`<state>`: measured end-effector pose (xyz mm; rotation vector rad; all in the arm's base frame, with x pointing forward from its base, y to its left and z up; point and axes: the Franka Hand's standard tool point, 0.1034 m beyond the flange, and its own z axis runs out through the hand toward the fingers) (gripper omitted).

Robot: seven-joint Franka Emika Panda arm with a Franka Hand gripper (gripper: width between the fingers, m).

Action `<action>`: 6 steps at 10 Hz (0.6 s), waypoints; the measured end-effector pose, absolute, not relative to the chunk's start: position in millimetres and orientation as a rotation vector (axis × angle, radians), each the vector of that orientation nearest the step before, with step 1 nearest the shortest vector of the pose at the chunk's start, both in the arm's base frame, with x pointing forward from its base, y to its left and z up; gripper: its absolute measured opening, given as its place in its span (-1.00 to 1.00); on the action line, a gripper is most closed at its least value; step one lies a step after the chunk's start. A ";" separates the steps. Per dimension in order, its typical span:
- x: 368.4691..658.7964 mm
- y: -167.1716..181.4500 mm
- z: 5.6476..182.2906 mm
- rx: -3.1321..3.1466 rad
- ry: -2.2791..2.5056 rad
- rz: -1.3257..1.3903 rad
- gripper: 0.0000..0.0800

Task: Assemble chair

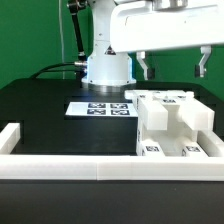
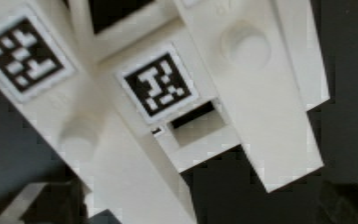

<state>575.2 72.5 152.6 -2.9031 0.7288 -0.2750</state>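
Observation:
The chair parts (image 1: 172,122) are white blocky panels and legs with black-and-white marker tags, clustered on the black table at the exterior view's right, against the front wall. My gripper (image 1: 174,72) hangs above them with its two light fingers (image 1: 145,67) wide apart and nothing between them. It is clear of the parts. The wrist view looks down close on the white pieces (image 2: 211,120), which lie crossed at an angle and blurred; two tags show there, one in the middle (image 2: 158,85). My fingertips do not show clearly in the wrist view.
The marker board (image 1: 100,107) lies flat on the black table (image 1: 40,110) in front of the robot base (image 1: 107,68). A low white wall (image 1: 70,166) runs along the front and a short one (image 1: 10,135) on the exterior view's left.

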 end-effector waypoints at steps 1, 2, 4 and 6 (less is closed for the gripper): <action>564.7 77.7 154.9 -2.890 0.746 -0.279 0.62; 560.2 78.7 153.6 -2.891 0.741 -0.283 0.62; 561.4 77.4 152.6 -2.892 0.744 -0.283 0.62; 548.3 88.6 145.2 -2.867 0.817 -0.292 0.62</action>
